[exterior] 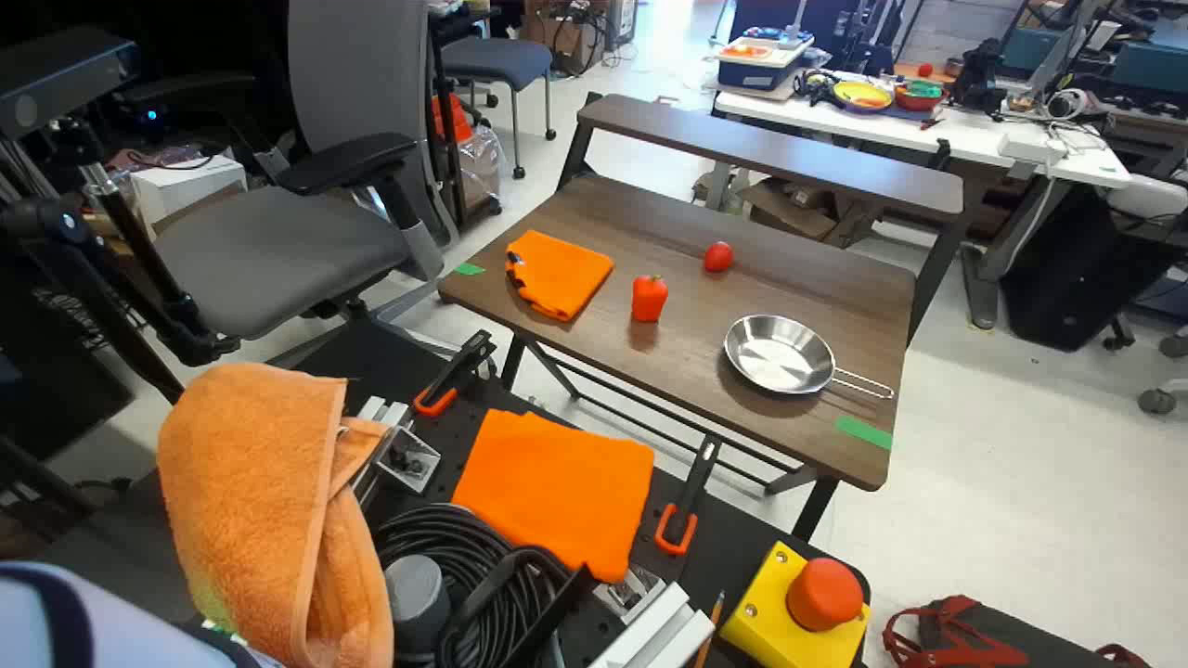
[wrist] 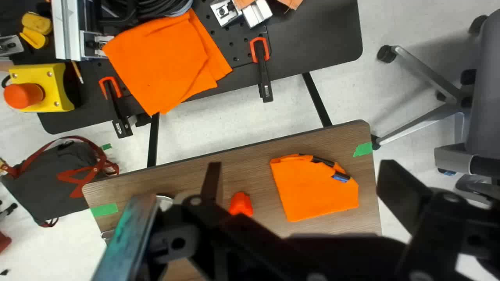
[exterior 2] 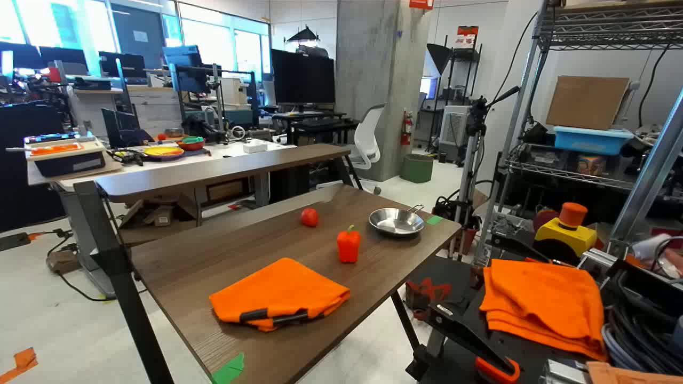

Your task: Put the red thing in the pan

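Red thing [exterior: 717, 257]: resting on the table [exterior: 807, 288] in both exterior views, nothing touching it, well apart from the pan [exterior: 780, 357]. It lies outside the pincer [wrist: 300, 173] and does not show in the wrist view; I judge it hidden there by the pincer's own body.

Pepper [wrist: 241, 203]: the red thing's nearest neighbour, upright, seen below the pincer just inside the finger at the wrist view's left.

Pan: holds nothing; mostly masked by that same side of the pincer.

Cloth [wrist: 316, 187]: below the gap of the pincer.

Pincer: fingers [wrist: 213, 179] blurred but spread wide, pinching nothing, up off the table.

Step in hand, in my judgement: the opening approach, with the pick not yet made. The next move calls for me to take the pincer off the cloth's line, past the pepper without knocking it, and lower it centred over the red thing. Its round form may roll if touched off-centre.
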